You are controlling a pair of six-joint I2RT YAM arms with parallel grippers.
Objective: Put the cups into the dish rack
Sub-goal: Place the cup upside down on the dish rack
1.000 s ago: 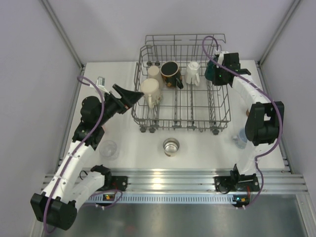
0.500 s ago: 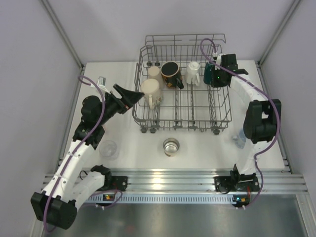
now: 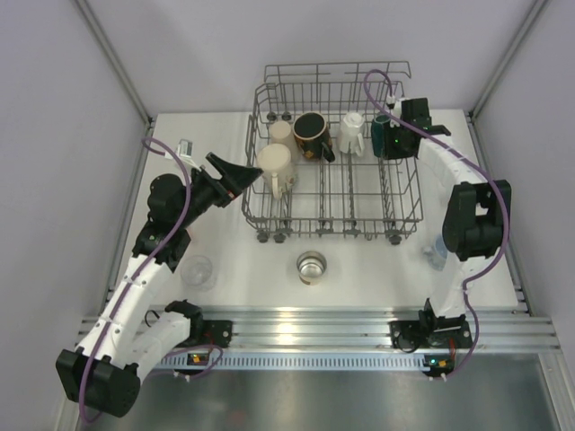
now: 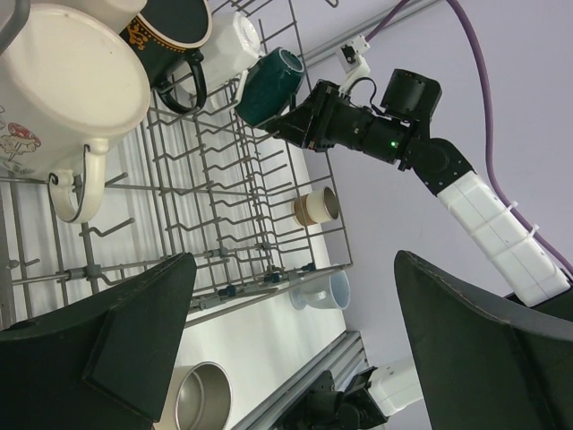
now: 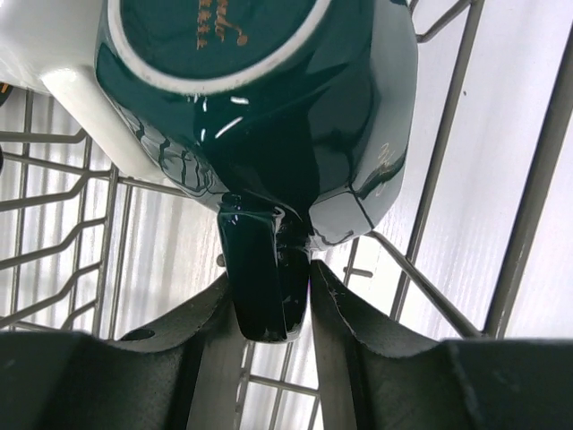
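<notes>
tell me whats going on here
Two robot arms are loading cups into a grey wire dish rack. The right gripper has the handle of a dark green glazed mug between its fingers at the rack's far right corner. The left gripper hangs open beside the rack's left side, holding nothing. A cream mug and a black mug sit inside; a shiny steel cup stands on the table in front.

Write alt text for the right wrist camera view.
A glossy dark green mug fills the view, its handle sitting between the two fingers of the right gripper; whether they clamp it is unclear. Grey wires of the dish rack run beneath it, and a white cup sits beside it at the left.
</notes>
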